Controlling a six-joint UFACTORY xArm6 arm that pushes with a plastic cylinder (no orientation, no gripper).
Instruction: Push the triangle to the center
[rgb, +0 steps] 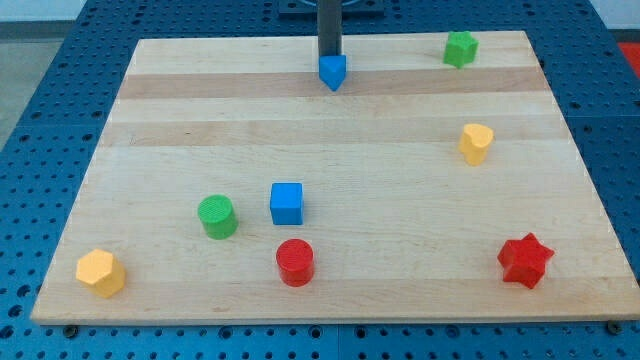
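triangle block — the blue triangle (333, 72) — is sitting near the view's top edge of the wooden board (400, 250), on the board's midline, with one corner pointing toward the view's bottom. there are no jaws on this arm to report as released or clenched; it is ending in a plain rod, and my tip (330, 57) is resting just behind the triangle on its top side, looking as if it is touching it, though i cannot tell contact for certain.

going left to right through what is lying around: the yellow hexagon (101, 272) is sitting in the bottom left corner, the green cylinder (217, 216) is standing up and right of it, then the blue cube (287, 203) and, below it, the red cylinder (295, 262). further right the green block (460, 48) — shape hard to make out — is lying near the top edge, the yellow block (476, 143) below it, and the red star (525, 260) near the bottom right.

what is worrying me: the rod is bearing on a flat back face with a pointed front, so an off-centre push is likely twisting the triangle and letting it slip sideways off my tip. overshooting is also risking a drift toward the blue cube, which is lying just left of and below the centre.
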